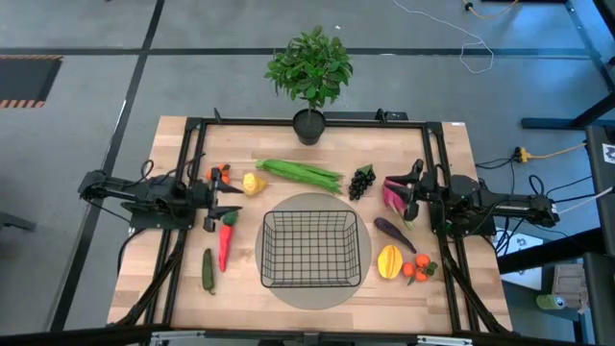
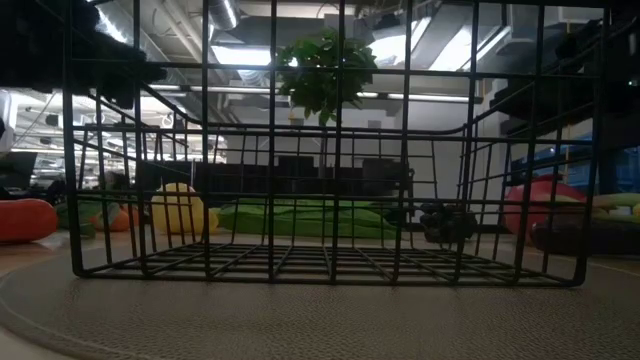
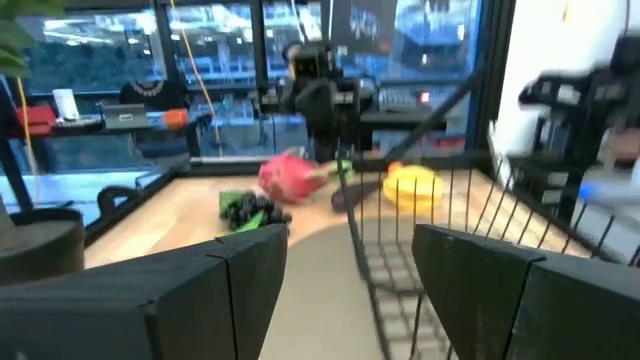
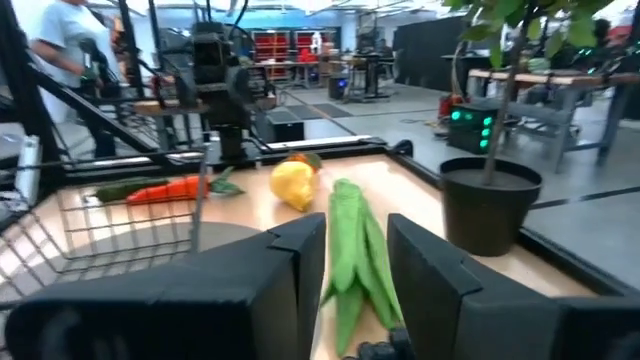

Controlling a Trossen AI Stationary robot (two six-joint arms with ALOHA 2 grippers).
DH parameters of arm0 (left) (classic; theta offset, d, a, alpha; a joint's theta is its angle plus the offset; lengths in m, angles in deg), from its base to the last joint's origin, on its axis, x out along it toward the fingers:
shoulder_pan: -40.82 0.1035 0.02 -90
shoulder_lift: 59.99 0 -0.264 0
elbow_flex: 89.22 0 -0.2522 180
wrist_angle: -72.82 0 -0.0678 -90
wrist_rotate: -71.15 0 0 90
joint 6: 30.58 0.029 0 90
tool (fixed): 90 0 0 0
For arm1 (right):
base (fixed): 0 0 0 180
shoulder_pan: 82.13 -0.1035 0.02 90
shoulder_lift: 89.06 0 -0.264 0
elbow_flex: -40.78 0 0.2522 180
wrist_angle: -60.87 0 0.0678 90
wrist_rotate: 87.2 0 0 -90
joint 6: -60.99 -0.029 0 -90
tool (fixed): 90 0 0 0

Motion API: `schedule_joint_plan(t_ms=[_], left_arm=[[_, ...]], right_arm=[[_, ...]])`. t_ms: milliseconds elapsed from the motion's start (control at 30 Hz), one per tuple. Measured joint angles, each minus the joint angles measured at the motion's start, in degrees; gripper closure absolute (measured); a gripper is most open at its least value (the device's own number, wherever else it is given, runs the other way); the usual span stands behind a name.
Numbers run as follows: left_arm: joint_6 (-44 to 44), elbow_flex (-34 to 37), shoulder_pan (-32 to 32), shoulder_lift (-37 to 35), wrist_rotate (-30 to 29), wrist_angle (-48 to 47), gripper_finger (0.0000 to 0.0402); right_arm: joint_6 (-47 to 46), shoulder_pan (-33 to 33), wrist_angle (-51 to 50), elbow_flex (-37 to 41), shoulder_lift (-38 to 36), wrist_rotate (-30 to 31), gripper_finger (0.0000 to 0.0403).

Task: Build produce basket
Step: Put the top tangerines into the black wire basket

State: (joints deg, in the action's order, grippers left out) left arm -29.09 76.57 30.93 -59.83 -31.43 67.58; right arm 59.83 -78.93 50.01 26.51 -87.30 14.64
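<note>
Black grid basket (image 1: 310, 249); grey mat (image 1: 364, 252); yellow lemon (image 1: 254, 183); green beans (image 1: 300, 173); red chili (image 1: 225, 246).

Grey floor (image 1: 86, 24), ceiling strip lights (image 2: 240, 55), person (image 4: 70, 45) behind.

No readable text, label, brand, number or sign is showing in any view, neither on the basket (image 1: 309, 249) nor on anything lying around it.

Black wire basket (image 1: 310, 250) sat upright and empty at table centre. Produce lay around it: beans (image 1: 300, 173), lemon (image 1: 254, 183), chili (image 1: 226, 242), mango (image 1: 389, 260).
</note>
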Motion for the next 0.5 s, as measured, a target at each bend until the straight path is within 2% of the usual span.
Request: schedule_joint_plan(t_ms=[133,300,500], left_arm=[[-1.4,0.0,0.0,0.0,0.0,4.8,0.0192],[-1.1,0.0,0.0,0.0,-0.6,6.4,0.0192],[-0.8,0.0,0.0,0.0,-10.5,6.7,0.0192]], right_arm=[[0.2,0.0,0.3,0.0,0.0,1.5,0.0293],[1.1,0.0,0.6,0.0,0.0,2.4,0.0293],[2.9,0.0,2.3,0.0,0.0,9.8,0.0293]])
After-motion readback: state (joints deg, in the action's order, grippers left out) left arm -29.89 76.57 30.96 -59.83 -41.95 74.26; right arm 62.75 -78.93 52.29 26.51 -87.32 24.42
